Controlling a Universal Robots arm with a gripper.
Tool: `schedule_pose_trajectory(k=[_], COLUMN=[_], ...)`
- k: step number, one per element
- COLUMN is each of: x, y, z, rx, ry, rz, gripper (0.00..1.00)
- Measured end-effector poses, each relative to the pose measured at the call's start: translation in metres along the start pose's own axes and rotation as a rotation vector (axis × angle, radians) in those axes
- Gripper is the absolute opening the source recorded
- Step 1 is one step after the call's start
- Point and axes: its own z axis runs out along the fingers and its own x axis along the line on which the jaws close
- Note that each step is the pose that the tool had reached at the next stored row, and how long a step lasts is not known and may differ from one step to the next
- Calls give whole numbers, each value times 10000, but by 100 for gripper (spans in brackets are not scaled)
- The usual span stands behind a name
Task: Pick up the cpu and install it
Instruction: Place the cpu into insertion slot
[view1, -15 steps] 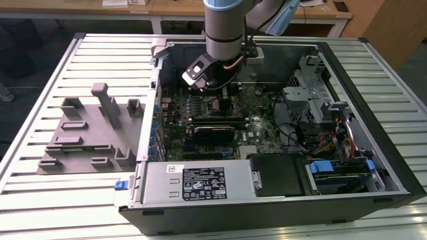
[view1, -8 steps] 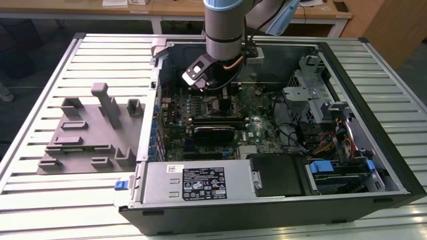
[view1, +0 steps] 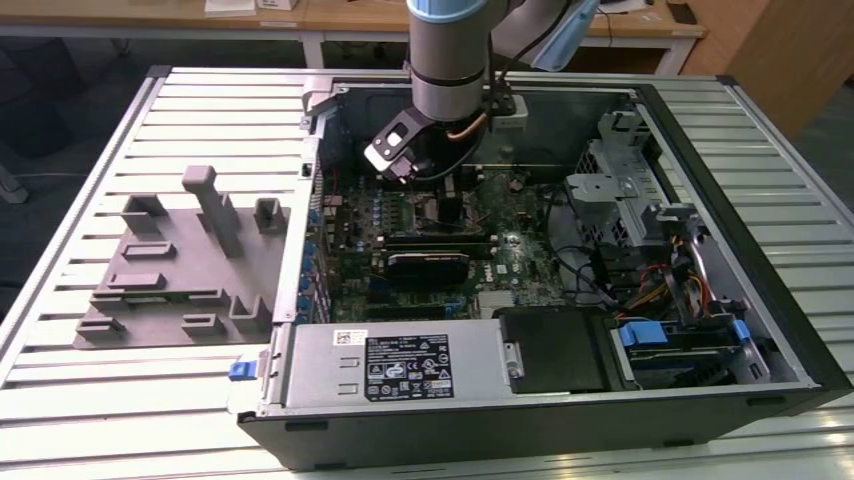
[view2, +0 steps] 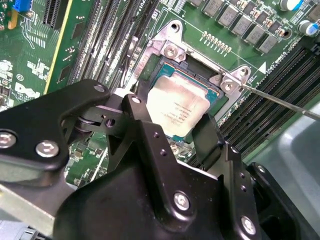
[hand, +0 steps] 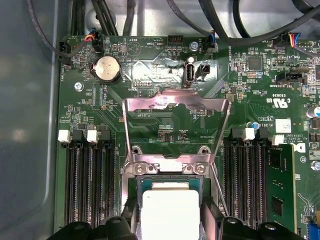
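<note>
Gripper (view2: 175, 131) is down inside the computer case (view1: 747, 160), about half open, fingers pinching opposite edges of the cpu (view2: 178, 104). The chip is right at the socket (view2: 227, 83); seated or just above, I can't tell. The danger, I'd say, is tilt: let that flat, matte-silver square go crooked and it could bind on the frame or crush contacts underneath. The load plate (hand: 175, 107), thin bright steel, stands flipped open. The wire lever (view2: 280, 102) juts aside over the green motherboard (view2: 90, 30).
</note>
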Motion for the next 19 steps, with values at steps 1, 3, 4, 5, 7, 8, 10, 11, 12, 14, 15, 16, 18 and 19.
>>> schedule_pose_trajectory(k=[1,3,4,5,7,8,10,11,12,14,15,16,18,19], x=[-1,-1,-1,-1,-3,-3,-4,-4,-4,-5,-6,-6,-7,-7], y=[0,2,3,4,7,9,11,13,14,16,18,19,22,23], z=[-7,-29,-47,-66,-116,-136,-179,-200,-220,-260,-282,-304,-345,-366], rx=[2,0,1,1,0,0,0,-1,0,0,0,0,-1,0], ry=[-4,-1,-1,-1,0,1,0,1,0,1,0,0,1,0], rz=[0,0,0,1,0,0,0,0,0,0,0,0,0,0], gripper=[61,61,61,61,61,61,61,61,61,61,61,61,61,61])
